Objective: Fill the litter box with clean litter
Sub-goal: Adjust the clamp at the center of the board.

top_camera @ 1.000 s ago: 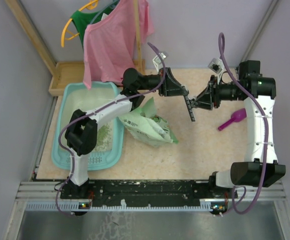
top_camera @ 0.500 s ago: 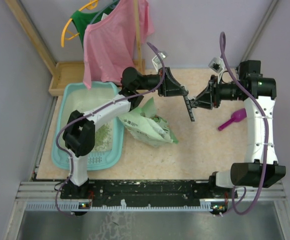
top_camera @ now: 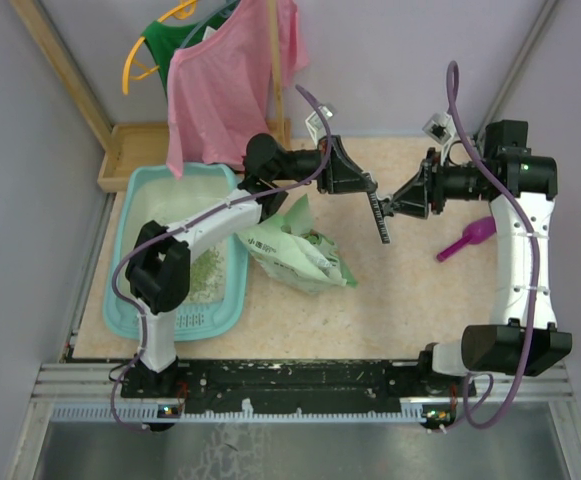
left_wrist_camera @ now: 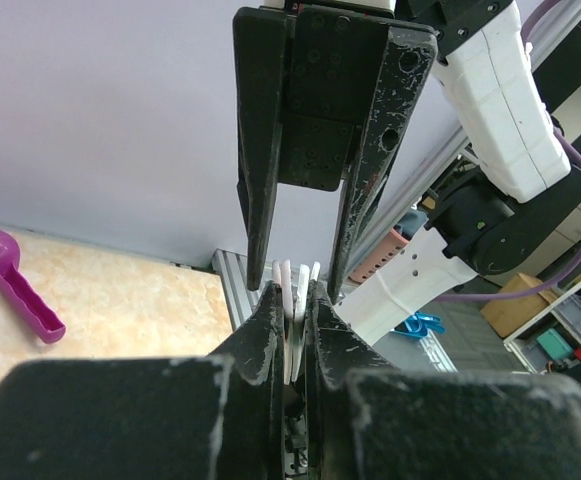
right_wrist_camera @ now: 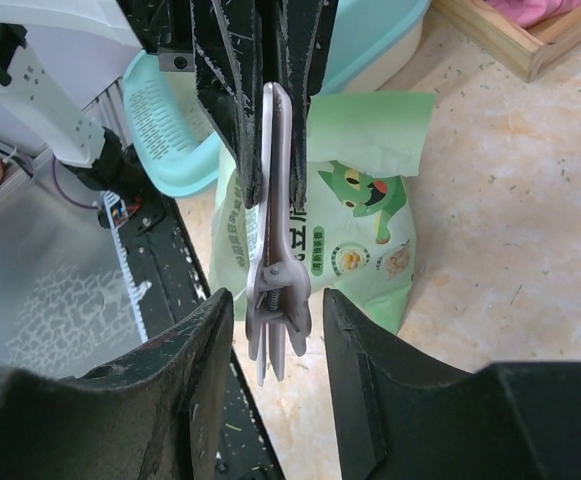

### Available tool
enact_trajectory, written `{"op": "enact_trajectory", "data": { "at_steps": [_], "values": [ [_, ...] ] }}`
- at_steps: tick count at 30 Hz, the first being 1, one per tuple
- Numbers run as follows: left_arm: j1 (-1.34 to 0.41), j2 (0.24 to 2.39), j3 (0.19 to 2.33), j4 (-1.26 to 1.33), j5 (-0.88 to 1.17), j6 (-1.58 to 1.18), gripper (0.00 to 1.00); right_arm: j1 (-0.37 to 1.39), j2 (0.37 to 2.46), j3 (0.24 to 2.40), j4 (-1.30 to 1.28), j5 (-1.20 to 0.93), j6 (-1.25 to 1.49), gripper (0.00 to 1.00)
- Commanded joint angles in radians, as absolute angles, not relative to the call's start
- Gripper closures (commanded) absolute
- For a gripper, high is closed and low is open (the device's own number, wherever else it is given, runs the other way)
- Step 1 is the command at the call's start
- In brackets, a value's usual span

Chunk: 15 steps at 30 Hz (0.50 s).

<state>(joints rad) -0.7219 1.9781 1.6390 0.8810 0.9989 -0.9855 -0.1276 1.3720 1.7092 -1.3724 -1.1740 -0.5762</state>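
Your right gripper (right_wrist_camera: 275, 300) has just widened its jaws & the arm has backed off a hair to the right. Its fingers now stand spread either side of the pale bag clip (right_wrist_camera: 275, 200), not touching it. The left gripper (left_wrist_camera: 292, 300) is pinching that clip tight, so it carries it alone. I'd read that as handover still under way; after that, park the clip, then pour.

Rel. to the claws: the litter box (top_camera: 118, 270) sits well off to their left & lower. The litter bag (top_camera: 300, 250) lies on its side between box & grippers, just beside the box's right rim. Only a small patch of clean litter (top_camera: 208, 272) shows in the box's near half, so the fill's barely begun. The magenta scoop (top_camera: 467, 240) lies beyond the right gripper
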Motion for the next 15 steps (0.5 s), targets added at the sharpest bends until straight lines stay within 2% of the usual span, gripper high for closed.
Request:
{"op": "enact_trajectory", "data": {
  "at_steps": [1,8,11,12,13,15],
  "values": [
    [-0.721,1.938,1.639,0.896,1.004,-0.967,1.0,-0.137,1.354,1.737,-1.38,-1.214,-0.611,0.61],
    [-0.718,1.938,1.635,0.894,1.006,-0.966,1.0,-0.138,1.354,1.736,-1.369,-1.203,-0.609,0.86],
    [-0.716,1.937,1.635,0.89,1.006,-0.962,1.0,-0.141,1.349,1.731,-1.344,-1.178,-0.589,1.0],
    [-0.716,1.937,1.635,0.888,1.006,-0.96,0.98,-0.141,1.347,1.729,-1.339,-1.167,-0.587,1.0],
    [-0.716,1.936,1.636,0.884,1.006,-0.957,0.89,-0.141,1.346,1.729,-1.34,-1.163,-0.593,1.0],
    [-0.716,1.932,1.634,0.881,1.005,-0.951,0.6,-0.141,1.346,1.732,-1.362,-1.165,-0.619,1.0]
  ]
}}
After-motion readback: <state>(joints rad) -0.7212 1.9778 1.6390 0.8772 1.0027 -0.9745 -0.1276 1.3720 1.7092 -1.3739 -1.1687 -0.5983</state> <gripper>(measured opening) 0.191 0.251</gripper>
